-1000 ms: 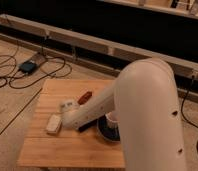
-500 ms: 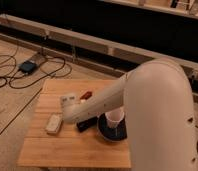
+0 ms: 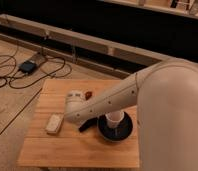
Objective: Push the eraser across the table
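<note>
Gripper (image 3: pixel 73 114) sits low over the table (image 3: pixel 57 150) centre, its opening can't be told. One eraser (image 3: pixel 87 125) at its 4 o'clock. One beige block (image 3: pixel 54 123) at 9, one red-brown item (image 3: pixel 88 93) at 12. One cup (image 3: pixel 115 119) in one dark bowl (image 3: pixel 123 134) at 3.

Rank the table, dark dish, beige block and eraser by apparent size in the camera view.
Table; dark dish; then beige block and eraser, too alike to rank. The gripper hangs between those two.

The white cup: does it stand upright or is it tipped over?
Upright: the white cup stands in the dark bowl, its mouth facing up. The end effector is over the table, between cup and beige block.
</note>
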`<state>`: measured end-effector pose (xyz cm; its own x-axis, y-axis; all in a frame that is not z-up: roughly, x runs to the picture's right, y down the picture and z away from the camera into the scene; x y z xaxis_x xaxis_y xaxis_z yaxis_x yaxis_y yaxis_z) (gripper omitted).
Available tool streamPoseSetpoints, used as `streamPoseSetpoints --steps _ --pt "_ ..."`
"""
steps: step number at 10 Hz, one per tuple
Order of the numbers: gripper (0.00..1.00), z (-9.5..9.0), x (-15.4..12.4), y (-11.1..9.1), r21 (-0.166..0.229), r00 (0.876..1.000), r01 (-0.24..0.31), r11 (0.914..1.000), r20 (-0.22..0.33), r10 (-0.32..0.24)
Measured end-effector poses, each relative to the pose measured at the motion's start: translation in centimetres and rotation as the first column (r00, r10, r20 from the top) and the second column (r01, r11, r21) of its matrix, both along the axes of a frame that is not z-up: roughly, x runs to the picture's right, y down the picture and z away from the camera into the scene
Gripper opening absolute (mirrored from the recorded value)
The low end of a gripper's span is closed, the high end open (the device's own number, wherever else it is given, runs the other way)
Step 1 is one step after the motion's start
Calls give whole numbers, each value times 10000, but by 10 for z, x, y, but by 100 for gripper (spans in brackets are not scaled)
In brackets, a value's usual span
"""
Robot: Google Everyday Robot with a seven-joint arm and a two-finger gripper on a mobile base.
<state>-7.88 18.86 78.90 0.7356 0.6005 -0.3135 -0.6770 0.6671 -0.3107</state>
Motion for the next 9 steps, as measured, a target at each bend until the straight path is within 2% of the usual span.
streamPoseSetpoints --steps 1,4,6,9 --pt "50 -8 3 7 -453 9995 -159 9988 -262 147" --pt "23 -19 7 15 -1110 9952 -504 9925 -895 405" --pt "2 -14 15 21 -1450 9898 -653 9873 -1348 456" --pt "0 0 29 31 -1829 9817 -911 9789 -1815 574"
